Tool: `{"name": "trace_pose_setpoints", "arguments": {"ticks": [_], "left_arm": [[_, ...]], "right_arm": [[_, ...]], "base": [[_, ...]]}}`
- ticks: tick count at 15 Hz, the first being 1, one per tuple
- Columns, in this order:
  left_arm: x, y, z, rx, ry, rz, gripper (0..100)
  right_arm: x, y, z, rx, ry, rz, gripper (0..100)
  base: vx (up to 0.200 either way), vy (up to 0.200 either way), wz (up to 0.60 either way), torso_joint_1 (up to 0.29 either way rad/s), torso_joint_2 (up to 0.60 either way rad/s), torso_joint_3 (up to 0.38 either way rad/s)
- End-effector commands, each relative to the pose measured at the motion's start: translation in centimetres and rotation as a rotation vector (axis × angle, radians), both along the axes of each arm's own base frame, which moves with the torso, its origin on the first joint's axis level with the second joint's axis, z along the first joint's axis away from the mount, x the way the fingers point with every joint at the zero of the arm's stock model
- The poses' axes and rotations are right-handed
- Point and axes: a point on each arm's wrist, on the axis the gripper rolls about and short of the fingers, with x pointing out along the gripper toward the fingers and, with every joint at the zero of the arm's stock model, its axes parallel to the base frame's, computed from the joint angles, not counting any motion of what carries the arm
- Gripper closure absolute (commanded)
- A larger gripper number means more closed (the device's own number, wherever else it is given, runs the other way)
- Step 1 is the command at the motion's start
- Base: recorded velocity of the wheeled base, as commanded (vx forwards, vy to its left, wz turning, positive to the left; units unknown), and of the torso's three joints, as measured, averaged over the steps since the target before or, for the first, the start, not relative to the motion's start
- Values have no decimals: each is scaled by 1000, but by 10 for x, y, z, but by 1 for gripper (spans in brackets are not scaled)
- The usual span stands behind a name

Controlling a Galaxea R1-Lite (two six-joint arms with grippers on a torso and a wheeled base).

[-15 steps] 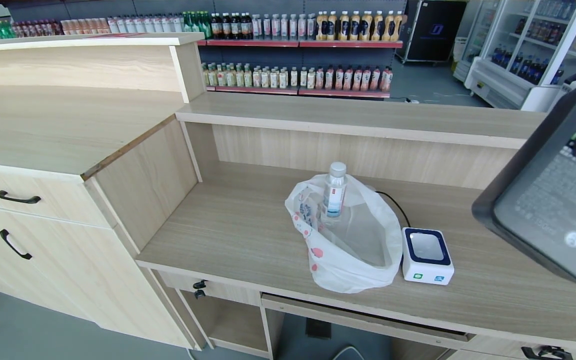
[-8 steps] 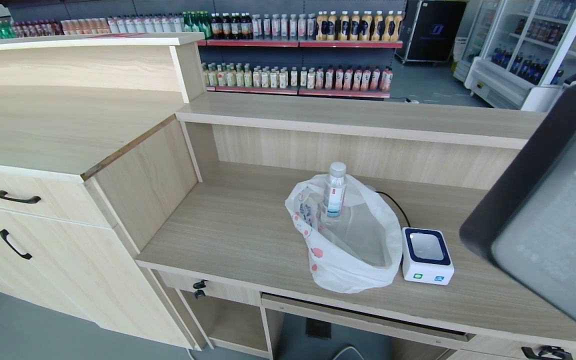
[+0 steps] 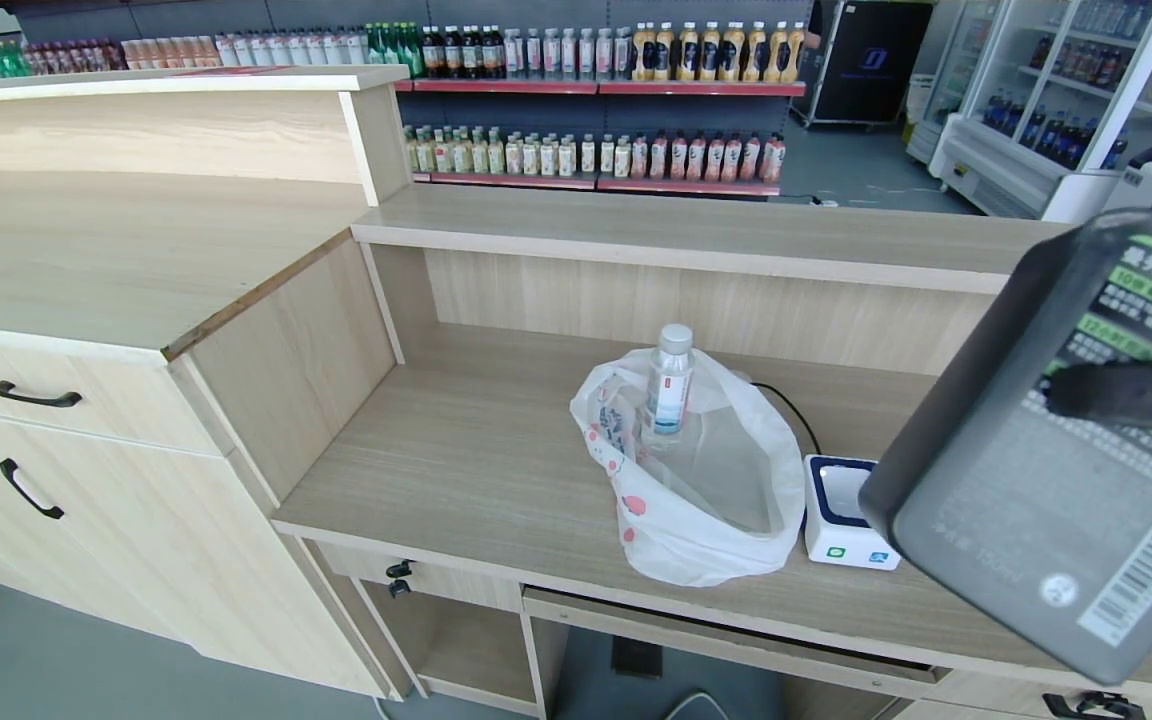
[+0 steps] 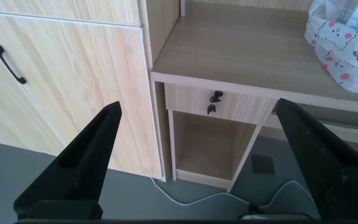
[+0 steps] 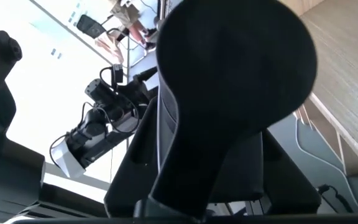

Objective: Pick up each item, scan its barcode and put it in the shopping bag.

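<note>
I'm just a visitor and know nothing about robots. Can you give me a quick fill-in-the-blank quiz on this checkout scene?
1. Upright inside the white shopping bag stands a clear water ____.
2. The small white scanner sits beside the bag, on the robot's ____.
3. The dark container held in the air shows a white ____ near its lower corner.
Missing words: bottle; right; barcode.
</note>
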Motion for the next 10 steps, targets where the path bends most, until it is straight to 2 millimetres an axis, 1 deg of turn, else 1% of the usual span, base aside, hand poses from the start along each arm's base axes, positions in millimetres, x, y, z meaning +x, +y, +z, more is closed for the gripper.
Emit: {"name": "trace_pose_setpoints", "arguments": {"ticks": [1,10], "left_arm": [[0,0,0,0,-1,1,0],[0,0,0,0,-1,1,0]], "right_arm": [[-4,-3,-2,0,1,-1,100],[-6,-4,-4,-4,-4,1,100]], "base": [[0,0,0,0,0,0],[0,0,0,0,0,0]]}}
